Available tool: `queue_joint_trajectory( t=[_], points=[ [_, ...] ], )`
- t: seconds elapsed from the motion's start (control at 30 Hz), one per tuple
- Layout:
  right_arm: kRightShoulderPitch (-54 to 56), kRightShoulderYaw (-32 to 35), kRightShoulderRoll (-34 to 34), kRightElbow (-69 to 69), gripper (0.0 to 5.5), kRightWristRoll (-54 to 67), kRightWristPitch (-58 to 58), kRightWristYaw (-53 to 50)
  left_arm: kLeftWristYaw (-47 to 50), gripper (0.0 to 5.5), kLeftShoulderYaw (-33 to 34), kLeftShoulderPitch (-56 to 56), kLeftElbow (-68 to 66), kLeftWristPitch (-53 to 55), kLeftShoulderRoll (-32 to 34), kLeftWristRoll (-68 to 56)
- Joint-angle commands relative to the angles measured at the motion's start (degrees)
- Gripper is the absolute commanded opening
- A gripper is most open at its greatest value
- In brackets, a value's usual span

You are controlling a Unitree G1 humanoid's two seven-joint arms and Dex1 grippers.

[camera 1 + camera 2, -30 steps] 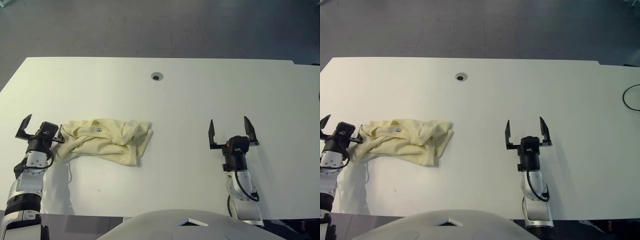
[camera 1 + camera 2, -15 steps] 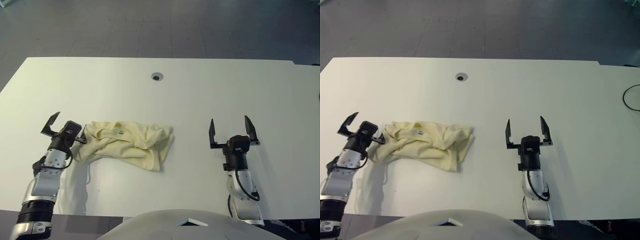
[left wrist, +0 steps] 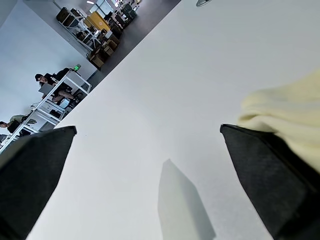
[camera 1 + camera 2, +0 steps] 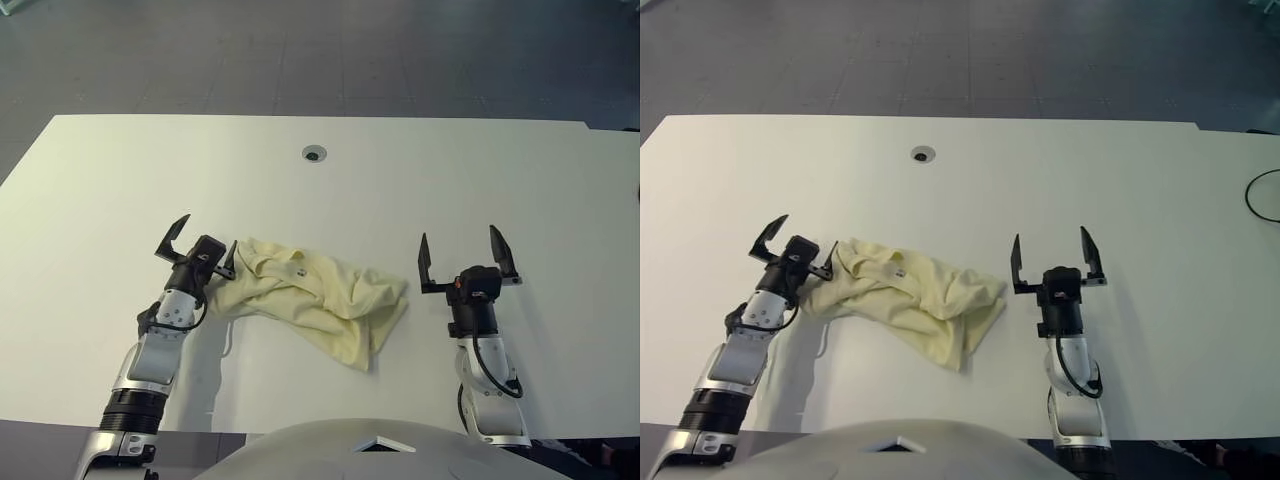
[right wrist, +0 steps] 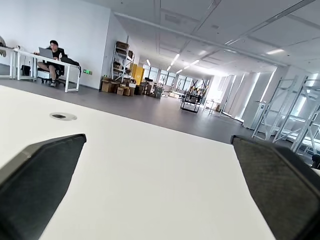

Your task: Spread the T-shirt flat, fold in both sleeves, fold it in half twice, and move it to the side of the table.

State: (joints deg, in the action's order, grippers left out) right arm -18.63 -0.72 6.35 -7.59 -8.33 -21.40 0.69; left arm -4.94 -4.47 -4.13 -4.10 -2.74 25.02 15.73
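Left gripper (image 4: 207,236) sweeps the crumpled T-shirt (image 4: 320,300) in from the tabletop's (image 4: 400,180) left edge toward its middle.

Within a second the cream shirt has slid along with the left arm to rest centrally, close to the right gripper (image 4: 458,245), which has not stirred. The cloth remains bunched, so spreading it flat appears yet to begin. The left gripper's fingers stand wide apart and pinch nothing; the shirt's collar end lies against the outer side of one finger, outside the gap. The right gripper, equally spread and empty, stands just beside the shirt's other end, seemingly not touching.
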Motion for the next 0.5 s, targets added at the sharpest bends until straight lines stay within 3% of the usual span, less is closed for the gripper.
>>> queue_joint_trajectory(
  t=[0.03, 0.5],
  points=[
    [-3.1, -0.1, 1.0, -3.9, 5.4, -1.8, 3.7, 0.7, -1.4, 5.36, -4.4, -3.0, -2.0, 3.9, -2.7, 2.5],
    [-4.8, 3.0, 4.4, -13.3, 5.4, 3.4, 4.5, 5.0, 0.9, 5.36, -10.7, -3.5, -2.4, 4.5, -10.2, 4.5]
  ],
)
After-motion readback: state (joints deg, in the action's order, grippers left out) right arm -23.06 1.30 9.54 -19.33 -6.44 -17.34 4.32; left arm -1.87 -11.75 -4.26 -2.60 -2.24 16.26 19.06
